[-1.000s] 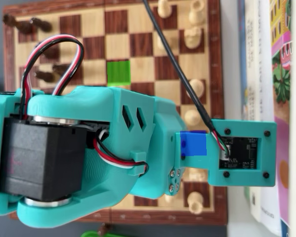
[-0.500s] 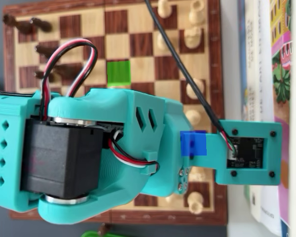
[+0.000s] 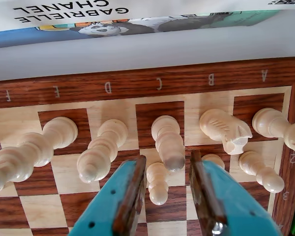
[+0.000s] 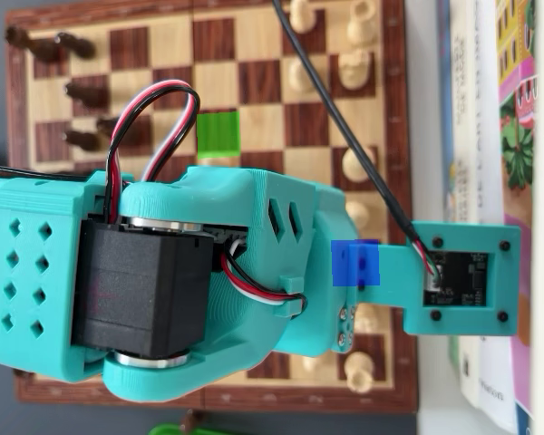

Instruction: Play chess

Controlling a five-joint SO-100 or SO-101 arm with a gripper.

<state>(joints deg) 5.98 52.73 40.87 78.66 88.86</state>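
Two teal fingers of the gripper [image 3: 166, 196] rise from the bottom edge of the wrist view, spread apart, with a white pawn [image 3: 158, 183] standing between them; neither finger visibly touches it, so the gripper is released. The fingers' bases are cut off by the frame's lower edge. Behind the pawn, along the board's [image 3: 137, 83] lettered edge, white pieces stand in a row: a bishop [image 3: 167, 142], a knight [image 3: 225, 129], and a rook [image 3: 278, 128] at right that is partly cropped. Another tall piece [image 3: 101, 150] and a further one [image 3: 29, 152] lean toward the left edge through lens distortion; which pieces they are is hard to tell. A second pawn [image 3: 261, 171] stands right of the gripper. Past the board lies a book [image 3: 137, 19] with upside-down lettering.

From overhead, the arm [image 4: 208, 272] covers much of the board [image 4: 254, 54], hiding the gripper and some white pieces. Dark pieces [image 4: 82, 91] show at left. A green square [image 4: 218, 134] and a blue square [image 4: 355, 264] are overlaid on the picture. A black cable [image 4: 344, 136] crosses the board.
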